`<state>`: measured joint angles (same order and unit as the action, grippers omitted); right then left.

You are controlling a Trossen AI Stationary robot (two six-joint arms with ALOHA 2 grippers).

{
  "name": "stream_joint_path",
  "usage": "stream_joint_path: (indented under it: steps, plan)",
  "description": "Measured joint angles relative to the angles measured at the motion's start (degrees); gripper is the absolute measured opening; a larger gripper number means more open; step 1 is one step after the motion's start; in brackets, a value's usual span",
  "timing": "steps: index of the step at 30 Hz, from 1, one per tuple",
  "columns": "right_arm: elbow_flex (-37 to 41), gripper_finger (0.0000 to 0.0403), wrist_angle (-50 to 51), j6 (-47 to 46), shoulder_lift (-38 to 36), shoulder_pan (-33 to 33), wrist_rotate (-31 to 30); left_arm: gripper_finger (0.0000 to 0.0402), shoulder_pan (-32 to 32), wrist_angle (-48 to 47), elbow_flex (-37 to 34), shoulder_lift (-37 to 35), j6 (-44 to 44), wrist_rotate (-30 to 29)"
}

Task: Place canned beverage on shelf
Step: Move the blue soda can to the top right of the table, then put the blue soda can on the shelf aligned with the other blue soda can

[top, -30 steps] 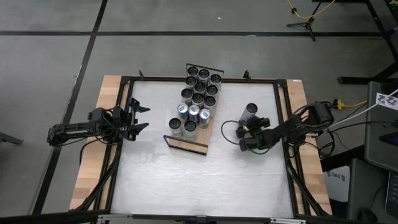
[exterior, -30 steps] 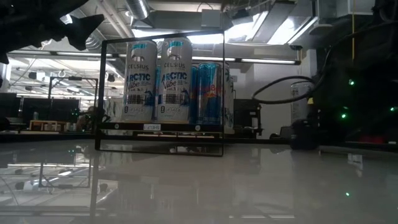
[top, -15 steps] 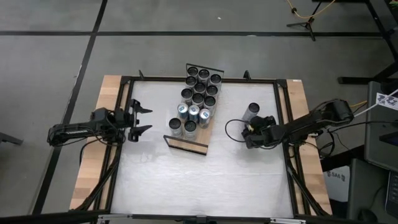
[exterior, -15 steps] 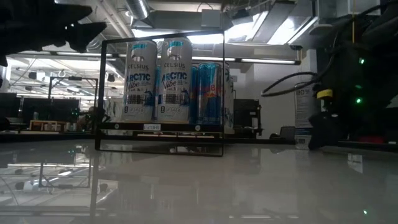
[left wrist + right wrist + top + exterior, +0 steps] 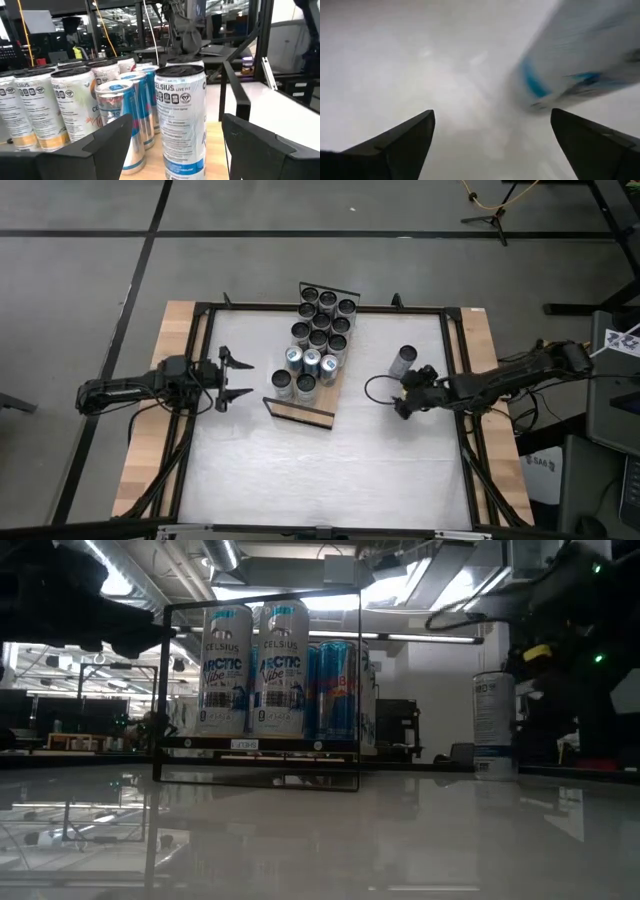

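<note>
Looking down on the white table (image 5: 320, 470), the shelf (image 5: 300, 412) lies at an angle near its middle, a light-wood board with a black wire rail (image 5: 260, 685) at each short end. Count the cans on it: fourteen stand upright in a tight cluster. The far group, nine dark-topped cans (image 5: 324, 317), runs toward the far rail. The near group, three silver-topped and two dark-topped cans (image 5: 305, 365), sits closer to the bare end of the board, which shows open wood by the near rail.

One more canned beverage (image 5: 402, 361) stands alone on the table to the right of the shelf, upright and well apart from the cluster. From table height it reads as a tall white can (image 5: 493, 726) with small print, standing just beside the dark bulk of the right arm.

The right gripper (image 5: 397, 395) sits low just beside that lone can, fingers spread wide and gripping nothing. Its wrist camera shows the can's blue-and-white base (image 5: 580, 65) between and beyond the two dark fingers (image 5: 395, 145).

The left gripper (image 5: 236, 378) hovers at the left of the shelf, fingers parted and empty, pointing at the cans. Its wrist view shows a Celsius can (image 5: 181, 117) nearest.
</note>
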<state>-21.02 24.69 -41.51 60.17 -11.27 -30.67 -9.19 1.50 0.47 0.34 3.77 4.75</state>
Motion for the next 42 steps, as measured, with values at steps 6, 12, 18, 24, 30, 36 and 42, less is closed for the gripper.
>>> stream_joint_path:
  steps: [6,12,18,24,30,36,42]
  plan:
    - [-0.02,0.0392,1.34,4.71,-7.14,0.04,12.97,0.0302,0.04,-0.51,0.0,0.46,3.45,-2.72]
    - [-0.24,0.0392,2.33,4.73,-13.05,0.04,20.73,0.0302,0.02,-0.9,0.02,0.46,2.54,-4.47]
    - [-6.96,0.0392,2.38,10.46,-16.2,0.04,22.72,0.0302,0.02,-0.92,0.02,0.46,2.49,-4.51]
    - [-20.12,0.0392,3.45,31.37,-16.02,0.04,20.61,0.0302,0.02,-0.9,0.02,0.46,2.47,-4.52]
    - [-29.48,0.0392,7.17,51.58,-15.4,0.04,11.36,0.0302,0.02,-0.9,0.02,0.46,2.45,-4.5]
    - [-31.12,0.0392,7.61,75.45,-15.33,0.15,5.78,0.0302,0.0,-0.9,0.02,0.46,2.45,-4.5]
    - [-31.17,0.0392,16.34,84.05,-15.24,3.16,-1.0,0.0302,0.0,-0.87,0.02,0.46,2.45,-4.5]
